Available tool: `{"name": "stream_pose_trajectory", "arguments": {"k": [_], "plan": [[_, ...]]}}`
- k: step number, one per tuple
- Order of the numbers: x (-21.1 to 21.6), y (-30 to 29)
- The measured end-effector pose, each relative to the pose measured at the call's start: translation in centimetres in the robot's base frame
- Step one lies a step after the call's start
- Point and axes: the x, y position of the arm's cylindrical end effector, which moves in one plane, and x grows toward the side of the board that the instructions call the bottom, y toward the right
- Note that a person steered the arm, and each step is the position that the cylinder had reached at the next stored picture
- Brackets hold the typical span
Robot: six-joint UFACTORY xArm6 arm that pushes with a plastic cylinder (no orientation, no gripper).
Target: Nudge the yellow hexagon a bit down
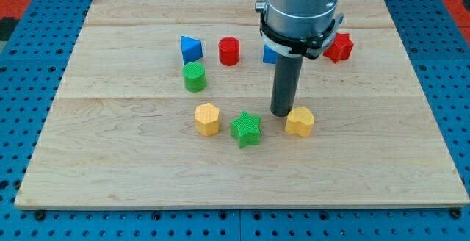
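Between green star (245, 128) and yellow heart (299, 121), my tip (282, 113); yellow hexagon (207, 119) leftward

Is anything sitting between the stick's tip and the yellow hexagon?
Yes. In the camera view, the green star sits between my tip and the yellow hexagon, slightly nearer the view's bottom.

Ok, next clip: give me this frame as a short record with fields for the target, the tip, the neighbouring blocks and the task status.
target: yellow hexagon, lower middle of the wooden board
tip: my tip, to the view's right of the target, not touching it
nearest to tip: yellow heart, just right of it
between tip and target: green star
upper row: blue triangle, red cylinder, green cylinder, red star
partly hidden: blue block behind the arm, shape unclear
status: nudge not yet begun
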Motion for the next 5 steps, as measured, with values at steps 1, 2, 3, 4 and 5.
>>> {"name": "stream_pose_trajectory", "arguments": {"k": [1, 2, 3, 4, 5], "plan": [[-3.4, -0.9], [-2.9, -3.5], [-2.4, -8.6], [0.8, -13.1], [3.4, -17.6]]}}
